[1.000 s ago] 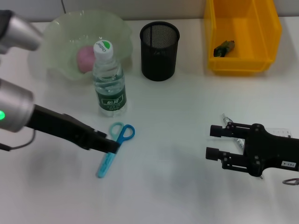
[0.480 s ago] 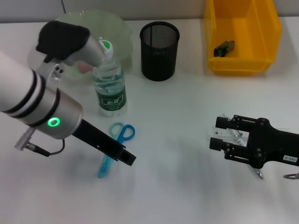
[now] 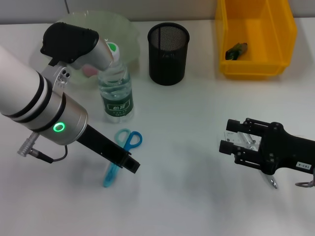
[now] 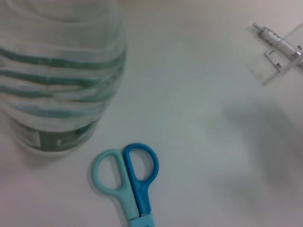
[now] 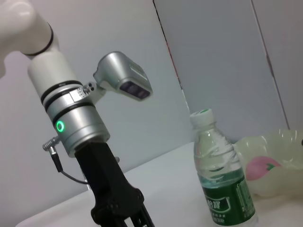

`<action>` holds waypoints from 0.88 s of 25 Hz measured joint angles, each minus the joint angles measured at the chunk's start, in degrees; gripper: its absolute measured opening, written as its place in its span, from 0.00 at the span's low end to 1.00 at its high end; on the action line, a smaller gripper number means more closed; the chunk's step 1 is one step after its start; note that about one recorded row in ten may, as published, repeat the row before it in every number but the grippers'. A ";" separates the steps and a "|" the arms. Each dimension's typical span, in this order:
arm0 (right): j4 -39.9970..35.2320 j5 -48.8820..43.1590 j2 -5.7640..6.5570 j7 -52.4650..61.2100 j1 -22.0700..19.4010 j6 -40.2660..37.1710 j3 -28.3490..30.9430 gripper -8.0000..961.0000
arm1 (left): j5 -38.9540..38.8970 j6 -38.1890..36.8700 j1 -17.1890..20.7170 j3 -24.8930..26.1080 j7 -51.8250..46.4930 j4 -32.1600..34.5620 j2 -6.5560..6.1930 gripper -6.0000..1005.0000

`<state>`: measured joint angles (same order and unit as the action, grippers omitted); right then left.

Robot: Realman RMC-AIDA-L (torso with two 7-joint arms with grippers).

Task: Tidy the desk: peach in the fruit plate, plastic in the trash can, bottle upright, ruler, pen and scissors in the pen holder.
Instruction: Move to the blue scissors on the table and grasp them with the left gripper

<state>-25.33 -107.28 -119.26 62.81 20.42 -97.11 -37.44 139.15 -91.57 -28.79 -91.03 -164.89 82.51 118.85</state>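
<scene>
- The desk is a plain white surface, and the right wrist view shows a pale grey wall behind it
- The left gripper hangs low over the scissors and covers the middle of them in the head view; its jaws are part open
- In the left wrist view the two handle loops of the scissors, one pale teal and one blue, lie flat just beside the foot of the bottle, and the blades run out of the picture
- The right gripper is held high over the ruler with its jaws set wide, one above the other in the head view, closed on nothing
- The clear ruler lies largely under that gripper; something thin and pen-like lies with it, too hidden to name
- The bottle stands upright with its green and white cap on, just in front of the fruit plate
- The left arm's upper casing hides much of the plate; a pink peach lies inside it
- The black mesh pen holder stands near the bottle, toward the back of the desk
- The yellow trash can sits at the far right with a scrap of plastic in it
</scene>
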 joint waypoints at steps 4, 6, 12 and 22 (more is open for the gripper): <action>0.03 0.06 -0.06 -0.01 0.06 0.07 0.03 0.67 | 1.04 0.43 -0.90 0.05 0.04 -2.48 -0.09 0.49; 0.10 0.10 -0.07 -0.02 0.13 0.30 0.08 0.67 | 2.45 0.92 -1.37 -0.03 0.05 -3.49 -0.04 0.49; 1.54 0.15 -0.07 -0.05 0.81 1.43 0.68 0.67 | 3.80 2.60 -3.86 -0.01 0.29 -7.60 -0.07 0.49; 1.65 0.23 -0.03 -0.07 0.99 1.85 0.79 0.66 | 3.86 3.75 -8.15 -0.06 1.32 -12.81 -0.06 0.49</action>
<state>-23.68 -107.05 -119.29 62.75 21.41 -95.26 -36.65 143.00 -87.82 -36.94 -91.09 -163.57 69.69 118.79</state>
